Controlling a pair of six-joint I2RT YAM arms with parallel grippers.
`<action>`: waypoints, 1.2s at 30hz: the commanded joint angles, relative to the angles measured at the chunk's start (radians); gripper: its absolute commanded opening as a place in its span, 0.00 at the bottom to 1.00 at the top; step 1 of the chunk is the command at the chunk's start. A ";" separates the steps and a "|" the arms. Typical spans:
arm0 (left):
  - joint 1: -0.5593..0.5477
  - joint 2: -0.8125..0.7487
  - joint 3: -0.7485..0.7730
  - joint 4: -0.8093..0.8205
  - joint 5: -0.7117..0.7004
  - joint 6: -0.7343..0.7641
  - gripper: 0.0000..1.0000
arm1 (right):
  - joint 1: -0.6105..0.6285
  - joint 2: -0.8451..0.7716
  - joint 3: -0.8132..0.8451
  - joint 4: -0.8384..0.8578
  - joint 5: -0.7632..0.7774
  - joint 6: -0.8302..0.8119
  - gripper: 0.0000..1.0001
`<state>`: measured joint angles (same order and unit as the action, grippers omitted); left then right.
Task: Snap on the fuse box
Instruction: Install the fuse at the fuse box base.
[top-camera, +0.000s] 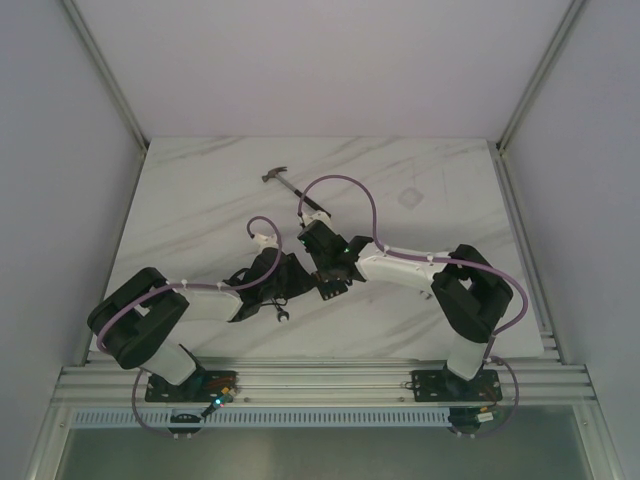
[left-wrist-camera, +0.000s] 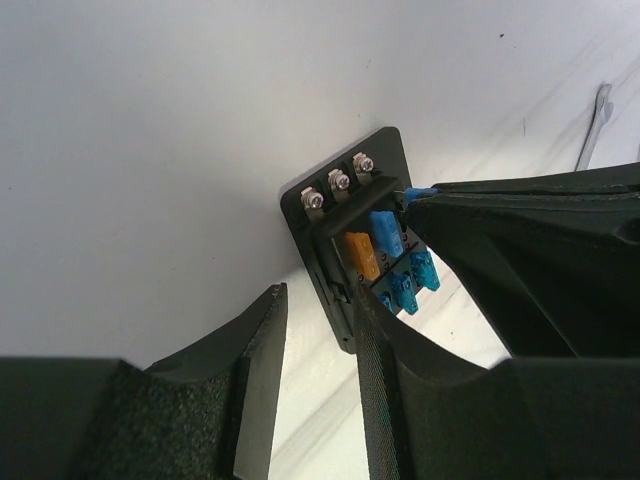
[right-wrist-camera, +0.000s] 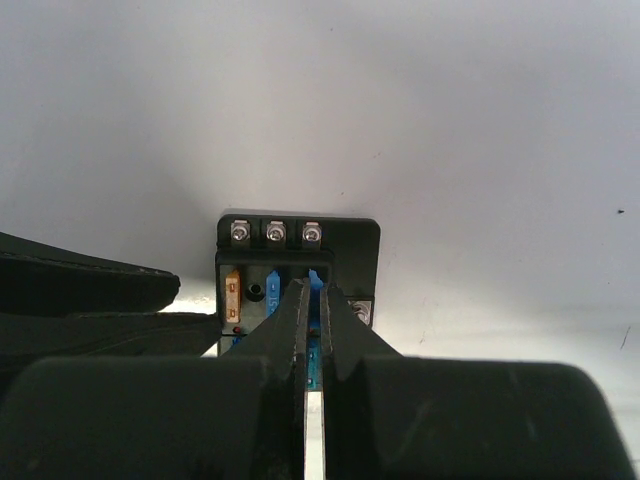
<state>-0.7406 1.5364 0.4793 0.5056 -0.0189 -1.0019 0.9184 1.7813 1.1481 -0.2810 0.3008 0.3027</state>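
Note:
The fuse box (left-wrist-camera: 385, 165) is a small black block with three screws on top and an orange fuse (left-wrist-camera: 360, 255) and blue fuses (left-wrist-camera: 386, 233) in its slots. It lies on the white marble table. It also shows in the right wrist view (right-wrist-camera: 352, 242). In the top view the two grippers partly hide it. My left gripper (left-wrist-camera: 318, 295) is open, and its right finger (left-wrist-camera: 385, 370) lies against the box's side. My right gripper (right-wrist-camera: 318, 288) is shut on a blue fuse (right-wrist-camera: 318, 279) right over the box's slots, and its tip shows in the left wrist view (left-wrist-camera: 520, 250).
A hammer (top-camera: 285, 185) lies on the table beyond the grippers. A wrench (top-camera: 281, 315) lies just below my left gripper (top-camera: 283, 277) and also shows in the left wrist view (left-wrist-camera: 592, 130). My right gripper (top-camera: 327, 272) meets the left one mid-table. Frame rails border the table.

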 joint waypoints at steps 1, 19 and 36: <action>0.003 0.011 0.020 0.015 0.011 -0.008 0.42 | 0.007 0.017 0.024 -0.033 0.041 0.008 0.00; 0.003 0.023 0.013 0.041 0.035 -0.027 0.41 | 0.012 -0.011 0.017 -0.043 0.071 0.070 0.00; 0.002 0.031 0.010 0.058 0.049 -0.040 0.38 | 0.015 0.029 0.017 -0.035 0.061 0.081 0.00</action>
<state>-0.7406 1.5581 0.4797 0.5385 0.0212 -1.0359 0.9249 1.7824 1.1481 -0.3065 0.3450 0.3710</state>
